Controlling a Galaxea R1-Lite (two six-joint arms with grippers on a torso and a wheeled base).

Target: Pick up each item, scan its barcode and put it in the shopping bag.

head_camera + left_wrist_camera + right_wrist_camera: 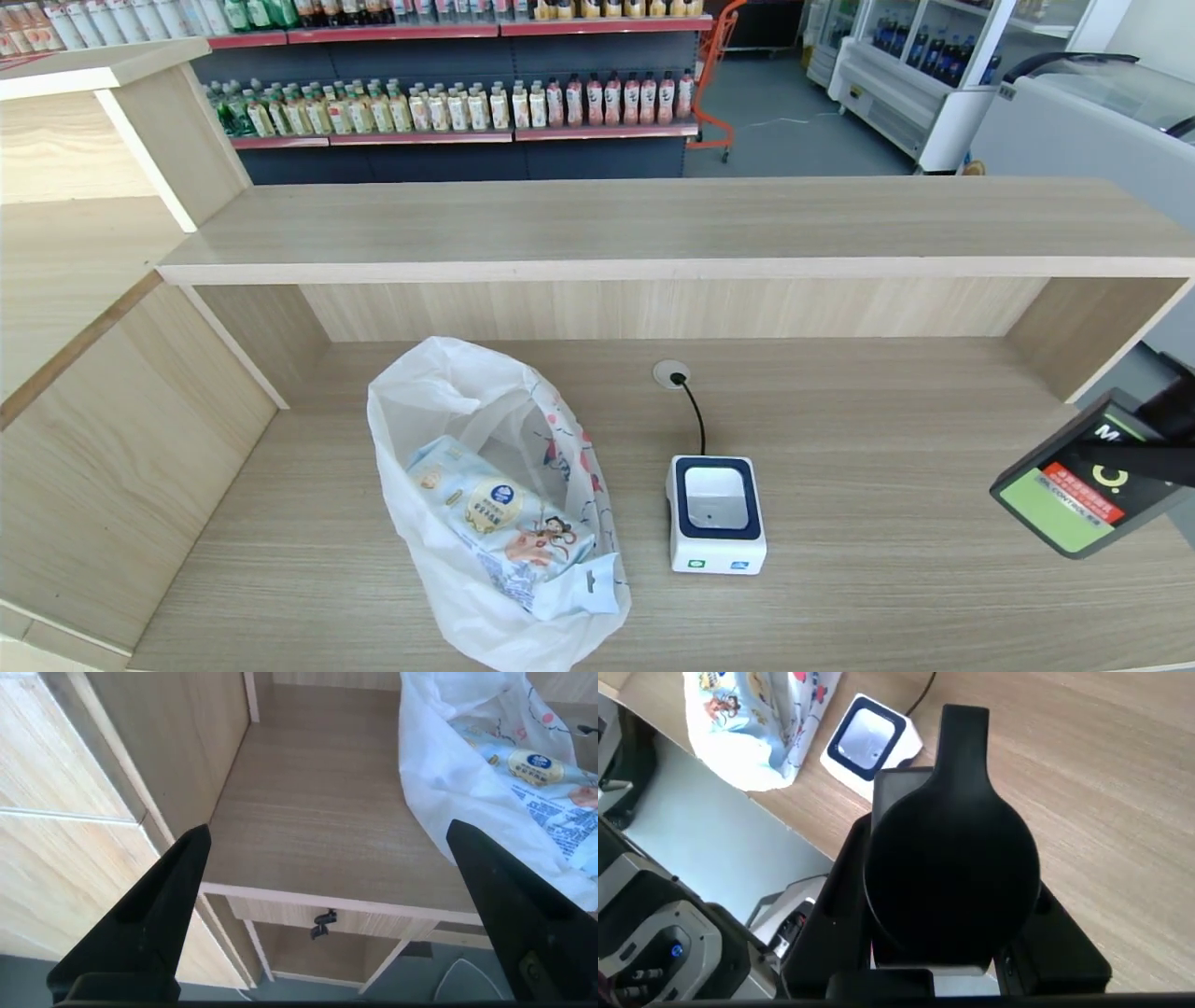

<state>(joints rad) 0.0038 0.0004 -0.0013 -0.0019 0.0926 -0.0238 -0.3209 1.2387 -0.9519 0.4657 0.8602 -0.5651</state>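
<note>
A white plastic shopping bag stands open on the wooden counter, left of centre. A blue-and-white packet lies inside it. The white scanner with a dark-framed pale window sits just right of the bag. At the counter's right edge my right gripper is shut on a dark box with a green and red label, held tilted above the surface. In the right wrist view that dark box hangs near the scanner and bag. My left gripper is open over the counter's near left edge, beside the bag.
A raised wooden ledge runs along the back of the counter and a wooden side wall closes the left. The scanner's black cable runs to a hole behind it. Bottle shelves and coolers stand in the shop beyond.
</note>
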